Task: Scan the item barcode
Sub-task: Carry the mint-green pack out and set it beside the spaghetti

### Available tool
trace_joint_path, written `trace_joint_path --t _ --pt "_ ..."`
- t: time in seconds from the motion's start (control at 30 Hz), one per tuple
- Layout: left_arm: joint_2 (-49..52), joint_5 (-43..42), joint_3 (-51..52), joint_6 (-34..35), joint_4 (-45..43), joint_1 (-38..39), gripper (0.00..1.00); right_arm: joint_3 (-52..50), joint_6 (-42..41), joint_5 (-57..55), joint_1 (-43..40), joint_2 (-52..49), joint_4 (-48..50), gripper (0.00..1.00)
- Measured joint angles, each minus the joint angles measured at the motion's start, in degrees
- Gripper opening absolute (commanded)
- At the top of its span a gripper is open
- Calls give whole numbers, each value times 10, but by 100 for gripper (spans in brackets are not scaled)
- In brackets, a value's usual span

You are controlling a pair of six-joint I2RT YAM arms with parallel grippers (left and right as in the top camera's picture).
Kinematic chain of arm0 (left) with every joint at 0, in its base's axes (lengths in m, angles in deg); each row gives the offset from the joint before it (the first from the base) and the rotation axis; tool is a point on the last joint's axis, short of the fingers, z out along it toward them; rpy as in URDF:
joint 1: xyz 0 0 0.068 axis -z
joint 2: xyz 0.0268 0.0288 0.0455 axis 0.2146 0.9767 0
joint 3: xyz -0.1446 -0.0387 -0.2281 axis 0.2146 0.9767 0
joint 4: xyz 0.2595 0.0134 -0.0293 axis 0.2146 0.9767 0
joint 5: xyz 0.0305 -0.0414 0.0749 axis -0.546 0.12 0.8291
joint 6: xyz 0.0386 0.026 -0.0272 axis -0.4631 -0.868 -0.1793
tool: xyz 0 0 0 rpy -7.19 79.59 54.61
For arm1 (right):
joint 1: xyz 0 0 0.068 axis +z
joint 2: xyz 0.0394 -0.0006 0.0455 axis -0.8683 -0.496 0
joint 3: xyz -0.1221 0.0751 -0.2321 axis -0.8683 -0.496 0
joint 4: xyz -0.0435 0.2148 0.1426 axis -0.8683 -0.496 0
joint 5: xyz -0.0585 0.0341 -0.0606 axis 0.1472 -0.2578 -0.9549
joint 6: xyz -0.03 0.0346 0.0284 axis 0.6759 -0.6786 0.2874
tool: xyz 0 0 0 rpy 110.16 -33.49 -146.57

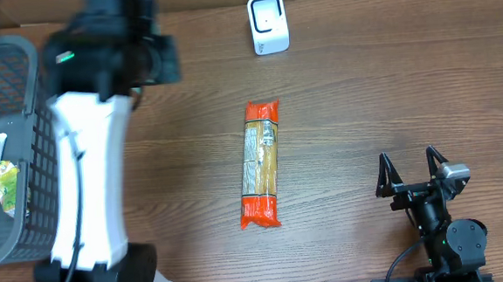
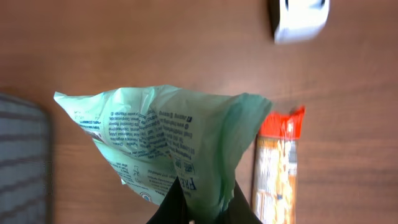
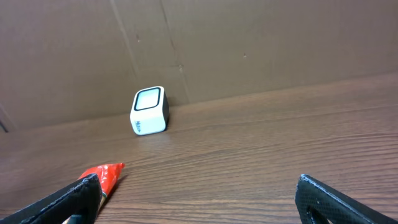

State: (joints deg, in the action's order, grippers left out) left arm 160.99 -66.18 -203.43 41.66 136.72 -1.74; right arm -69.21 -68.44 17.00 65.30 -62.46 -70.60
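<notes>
As it hangs from the left fingers [image 2: 204, 210], green bag [image 2: 161, 140]: pale, crinkled and printed with dark text. It is held over the worktop [image 2: 124, 43] by a bunched end and fans out ahead of the fingertips.
Left fingers: closed tight on the green bag's gathered end.
Scanner [image 1: 268, 24]: small white box, ahead of the left fingers and off to their right, well apart from the bag. It is also far ahead of the right fingers.
Basket [image 1: 12, 94]: grey and slatted, to the left of the left fingers. Inside lie a yellow-green packet [image 1: 5, 185] and another item cut off by the frame edge.
Orange packet [image 1: 262, 162]: long, flat on the worktop, just right of the left fingers and lower down. It lies between them and the right fingers.
Right fingers [image 1: 408, 162]: spread wide, holding nothing, well above the worktop.
In the way: the left arm [image 1: 87, 168] hides the green bag from overhead.
</notes>
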Motion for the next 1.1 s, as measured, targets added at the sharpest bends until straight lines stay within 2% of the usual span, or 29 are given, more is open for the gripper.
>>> trace_joint_path --t 0.37,0.57,0.6,0.63,0.7,0.8,0.93,1.1 --pt "100 -7 216 81 -64 88 4 0 0 0 0 0 0 100" --pt "127 -57 284 120 -111 104 5 0 0 0 0 0 0 100" --pt "129 -67 290 121 -114 105 33 0 0 0 0 0 0 100" --pt "129 -74 296 122 -112 107 51 0 0 0 0 0 0 100" --pt "129 -84 299 124 -107 111 69 0 0 0 0 0 0 100" --pt "129 -95 299 130 -103 111 72 0 0 0 0 0 0 100" --pt "130 -99 281 133 -70 107 71 0 0 0 0 0 0 100" --pt "129 -86 156 133 -7 87 72 0 0 0 0 0 0 100"
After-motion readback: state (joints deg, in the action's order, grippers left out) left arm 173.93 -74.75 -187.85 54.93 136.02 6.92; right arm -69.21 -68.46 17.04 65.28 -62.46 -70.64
